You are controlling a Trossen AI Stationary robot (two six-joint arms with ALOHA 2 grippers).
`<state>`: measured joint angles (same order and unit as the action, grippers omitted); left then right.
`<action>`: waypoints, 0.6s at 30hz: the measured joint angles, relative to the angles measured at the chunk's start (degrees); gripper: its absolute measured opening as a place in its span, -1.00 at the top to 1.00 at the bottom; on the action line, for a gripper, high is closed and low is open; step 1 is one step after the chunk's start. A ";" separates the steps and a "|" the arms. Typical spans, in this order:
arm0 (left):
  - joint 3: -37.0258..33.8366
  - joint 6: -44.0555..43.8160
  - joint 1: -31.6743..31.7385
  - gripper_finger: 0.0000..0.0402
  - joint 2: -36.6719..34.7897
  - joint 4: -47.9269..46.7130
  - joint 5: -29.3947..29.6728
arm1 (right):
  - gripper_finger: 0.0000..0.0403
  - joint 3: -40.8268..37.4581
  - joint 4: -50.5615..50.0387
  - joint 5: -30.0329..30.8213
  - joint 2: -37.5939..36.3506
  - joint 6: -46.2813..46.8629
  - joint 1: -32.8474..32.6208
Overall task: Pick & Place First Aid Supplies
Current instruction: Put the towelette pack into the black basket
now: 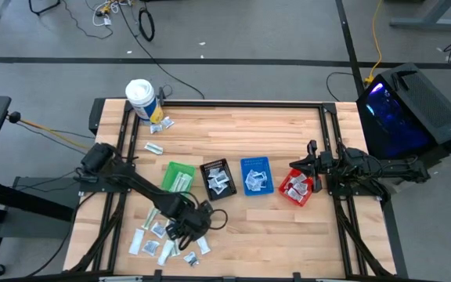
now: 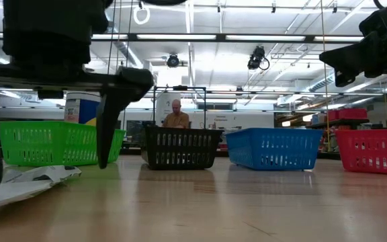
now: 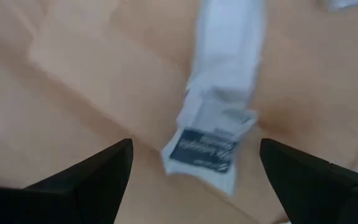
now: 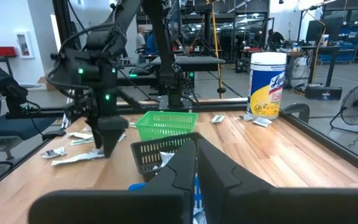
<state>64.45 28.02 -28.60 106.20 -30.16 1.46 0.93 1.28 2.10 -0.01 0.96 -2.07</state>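
Note:
The first aid supplies lie as several small white and silvery sachets (image 1: 156,243) flat on the table near its front left, with a few more (image 1: 160,125) beside the white tub. My left gripper (image 1: 185,229) points steeply down over the front heap, open. In the left wrist view (image 3: 194,171) its fingers stand on either side of a long white strip packet (image 3: 219,118) with a dark printed end, not touching it. The low view shows the same gripper (image 2: 49,144) just above crumpled sachets (image 2: 19,183). My right gripper (image 4: 195,163) is shut at the table's right side (image 1: 312,162).
A green bin (image 1: 178,177), a black bin (image 1: 218,178), a blue bin (image 1: 255,175) and a red bin (image 1: 297,188) stand in a row across the table's middle, some holding sachets. A white tub (image 1: 140,99) stands at the far left. A person (image 2: 176,115) sits beyond the table.

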 joint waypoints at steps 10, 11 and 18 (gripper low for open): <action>0.17 -1.44 0.05 -0.79 1.29 -0.17 -1.98 | 0.89 0.00 0.00 -0.01 0.00 -0.01 0.00; 0.17 -1.40 0.05 -0.77 1.31 -0.24 -2.37 | 0.89 0.00 0.00 -0.01 0.00 -0.01 0.00; 0.11 -1.47 0.09 -0.52 1.41 -0.88 -4.48 | 0.89 0.00 0.00 -0.01 0.00 -0.01 0.00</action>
<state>64.55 26.55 -28.51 107.61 -31.04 -3.03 0.93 1.28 2.09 -0.01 0.95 -2.07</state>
